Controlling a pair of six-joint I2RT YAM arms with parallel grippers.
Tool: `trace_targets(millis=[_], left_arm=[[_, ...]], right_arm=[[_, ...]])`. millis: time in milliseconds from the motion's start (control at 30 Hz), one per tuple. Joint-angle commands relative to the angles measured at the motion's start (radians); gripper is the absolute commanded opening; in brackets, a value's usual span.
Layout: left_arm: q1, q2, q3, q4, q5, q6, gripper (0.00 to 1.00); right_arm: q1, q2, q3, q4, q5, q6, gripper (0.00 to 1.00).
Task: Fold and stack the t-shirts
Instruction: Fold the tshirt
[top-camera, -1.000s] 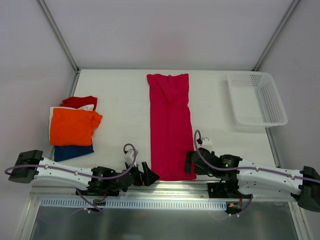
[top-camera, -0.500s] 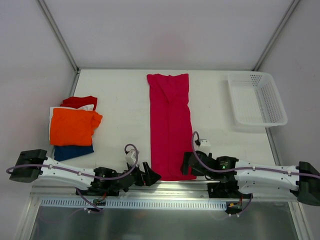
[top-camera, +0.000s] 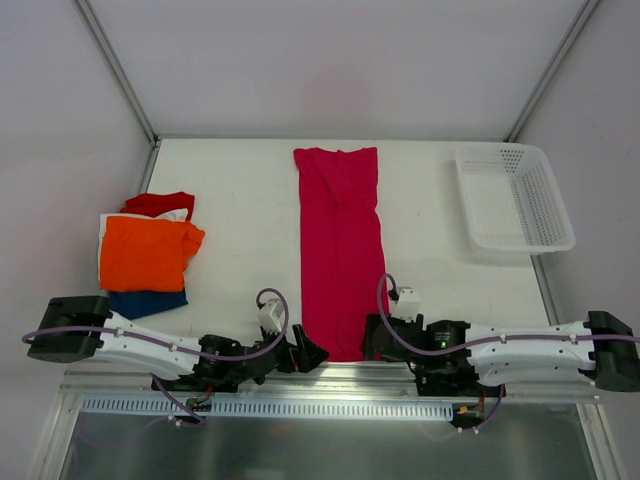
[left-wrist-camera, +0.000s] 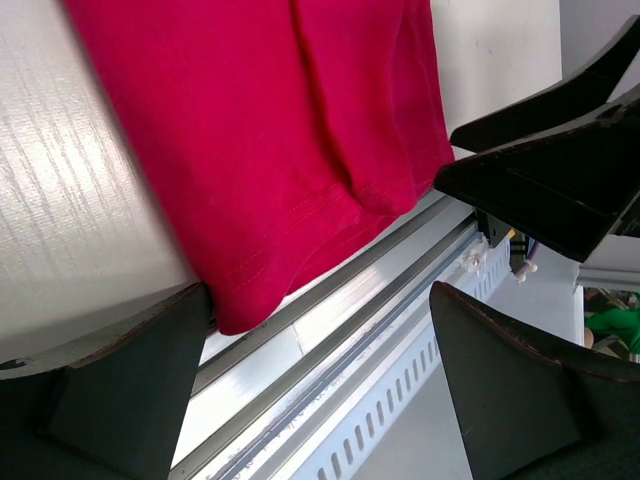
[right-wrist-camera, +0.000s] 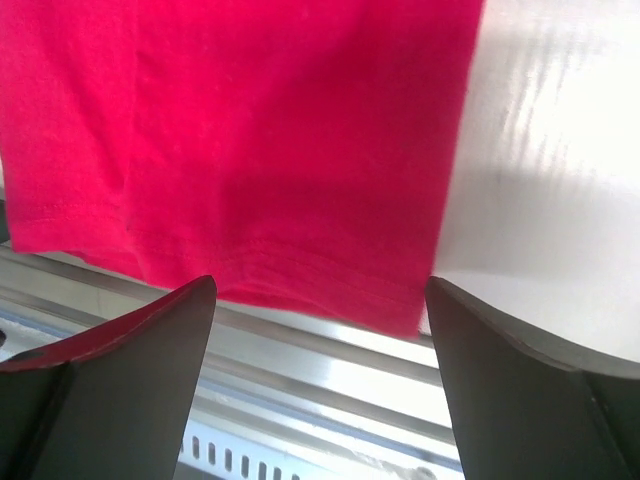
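Magenta-pink t-shirt (top-camera: 340, 250) lies lengthwise down the middle of the bench (top-camera: 240, 200), folded in to a long narrow strip, with its near hem (right-wrist-camera: 300, 290) right at the metal rail (left-wrist-camera: 330, 335) along the bench's front edge. Well off to the left sits the pile, with the orange t-shirt (top-camera: 148, 253) on top and red (top-camera: 160, 203) and dark blue (top-camera: 145, 303) showing at its edges.

Left end effector (top-camera: 308, 355) is down low at the hem's left corner, jaws spread wide and nothing in them. Right end effector (top-camera: 372, 338) is at the right corner, just as wide and just as empty. Each wrist view shows its corner lying between the fingers, so this looks like the set-up for a 2-corner pinch.

Here's the danger: the strip is several layers thick, so a shallow pinch could take only the top layer and the fold would fall open. The hem laps onto the rail, so a lower finger could jam on metal instead of slipping under. And if 1 side closes first, the cloth drags askew.
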Motion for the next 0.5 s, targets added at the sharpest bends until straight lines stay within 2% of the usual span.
trace_targets(millis=[0, 100, 467], left_arm=[[-0.012, 0.043, 0.024, -0.033, 0.035, -0.010, 0.92], [-0.012, 0.069, 0.035, -0.026, 0.039, -0.012, 0.92], [-0.012, 0.032, 0.006, -0.032, 0.042, -0.023, 0.91]], right_arm=[[0.043, -0.011, 0.094, -0.165, 0.100, 0.091, 0.90], [0.069, -0.009, 0.118, -0.238, 0.120, 0.121, 0.90], [0.085, 0.046, 0.063, -0.154, 0.085, 0.162, 0.90]])
